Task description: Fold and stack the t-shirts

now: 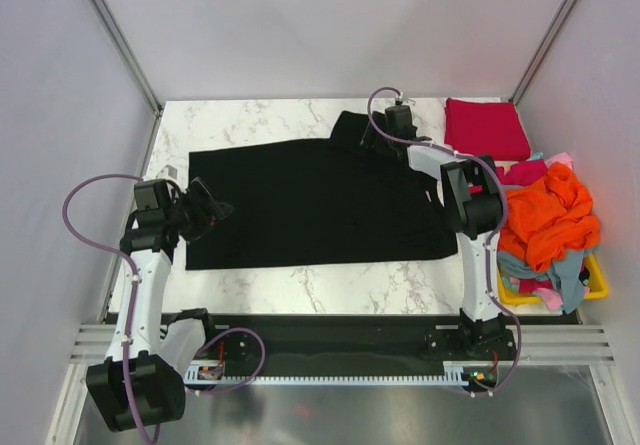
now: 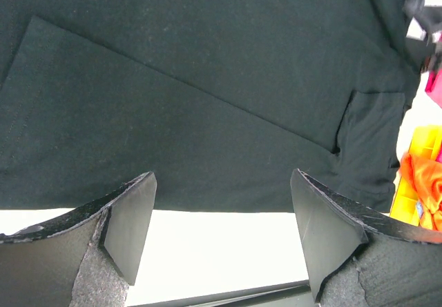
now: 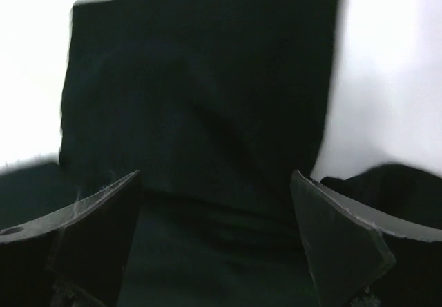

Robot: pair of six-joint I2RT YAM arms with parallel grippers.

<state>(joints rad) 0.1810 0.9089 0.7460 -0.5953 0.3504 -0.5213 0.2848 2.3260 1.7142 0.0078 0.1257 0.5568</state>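
From above we see the black t-shirt [image 1: 310,200] spread flat on the table [image 1: 260,125], with our left claw [image 1: 213,211] at its left edge and our right claw [image 1: 368,137] at its far sleeve. Our left wrist view shows that claw released and empty beside the shirt's edge. Our right wrist view shows the other claw spread wide over black cloth.

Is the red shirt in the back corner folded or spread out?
Folded: the red shirt lies as a compact, neat rectangle, no sleeves showing.

At least six t-shirts: black [image 1: 310,200], red [image 1: 486,127], orange [image 1: 548,215], blue [image 1: 572,283], crimson, pink [image 1: 562,159]. One yellow basket [image 1: 597,283].
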